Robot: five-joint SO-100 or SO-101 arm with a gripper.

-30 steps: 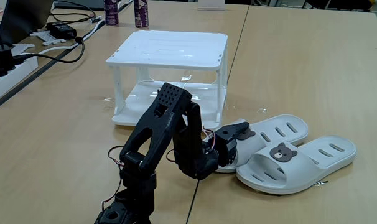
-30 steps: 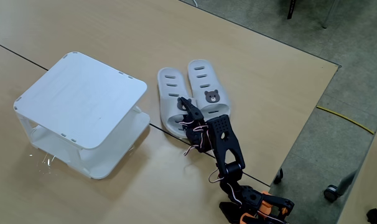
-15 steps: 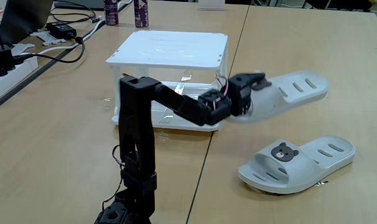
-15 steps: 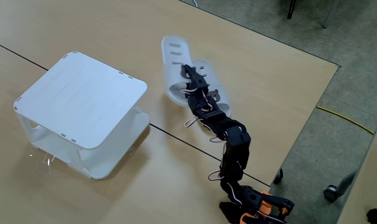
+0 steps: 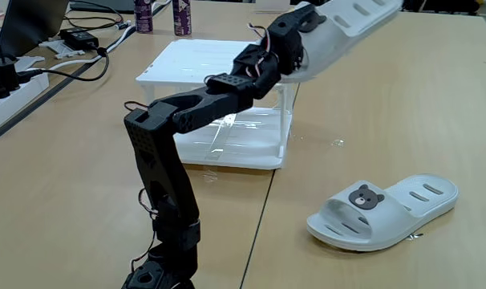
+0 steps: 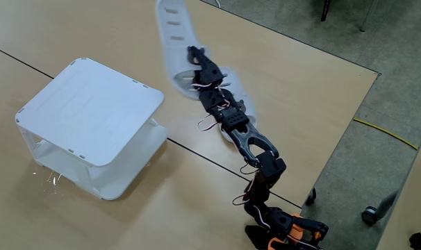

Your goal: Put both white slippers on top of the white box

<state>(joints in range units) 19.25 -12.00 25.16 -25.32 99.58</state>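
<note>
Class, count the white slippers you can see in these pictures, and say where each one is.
2. One white slipper is held up in the air by the gripper, beside the white box. The other slipper lies on the table, bear badge up.

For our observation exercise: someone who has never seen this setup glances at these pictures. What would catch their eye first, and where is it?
First, the black arm stretched high, its gripper clamped on one white slipper held in the air, up beside the white box in a fixed view. Next, the other slipper with its bear badge, lying alone on the wooden table at lower right.
</note>
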